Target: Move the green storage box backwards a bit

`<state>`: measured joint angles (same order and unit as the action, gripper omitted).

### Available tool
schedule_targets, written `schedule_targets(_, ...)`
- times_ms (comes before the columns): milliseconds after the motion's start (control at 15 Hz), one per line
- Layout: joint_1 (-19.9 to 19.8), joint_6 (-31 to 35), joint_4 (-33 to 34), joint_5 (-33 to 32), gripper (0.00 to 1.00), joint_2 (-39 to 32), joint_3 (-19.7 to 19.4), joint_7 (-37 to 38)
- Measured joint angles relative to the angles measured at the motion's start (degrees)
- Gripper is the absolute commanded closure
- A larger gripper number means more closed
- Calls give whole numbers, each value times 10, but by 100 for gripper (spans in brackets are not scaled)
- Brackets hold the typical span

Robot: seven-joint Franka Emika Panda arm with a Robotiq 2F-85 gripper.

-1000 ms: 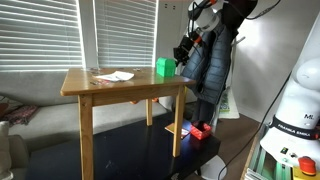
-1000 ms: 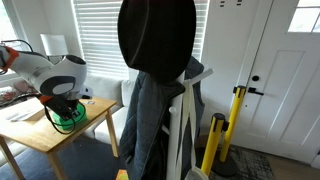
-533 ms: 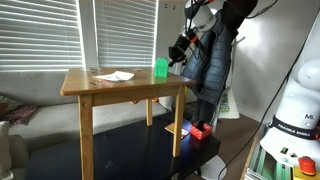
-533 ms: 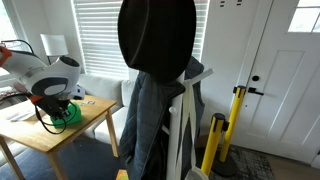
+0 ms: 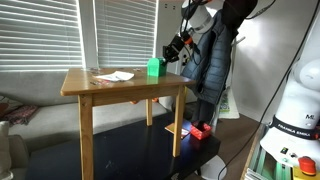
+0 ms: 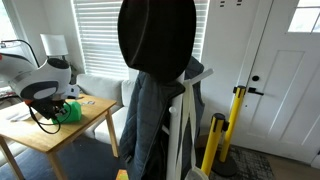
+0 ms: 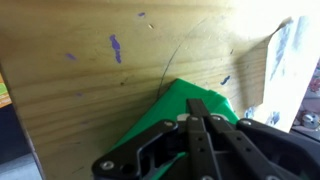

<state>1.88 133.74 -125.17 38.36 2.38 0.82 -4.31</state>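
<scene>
Green storage box (image 5: 154, 68) sits on the tabletop (image 5: 100, 86), toward its rear corner. Tool (image 7: 197, 112) is closed and pushing against the box's upper wall, not gripping it. Judged light, rigid, smooth-sided and likely thin-walled. A push suits it; slide it, don't lift.

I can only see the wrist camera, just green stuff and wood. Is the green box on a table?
Observer: Yes, the green box stands on a wooden table, close to one end of the top.
Kid: Is anything else up there?
Observer: Yes, white papers lie flat nearer the middle, apart from the box.
Kid: Where does the hand come from?
Observer: The hand reaches in from the end where a dark coat hangs beside the table.
</scene>
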Motion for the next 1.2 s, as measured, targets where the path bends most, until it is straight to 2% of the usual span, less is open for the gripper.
schedule_targets(533, 35, 177, -38, 27, 100, 0, 36, 19)
schedule_targets(1200, 52, 333, -67, 32, 100, -1, 59, 66)
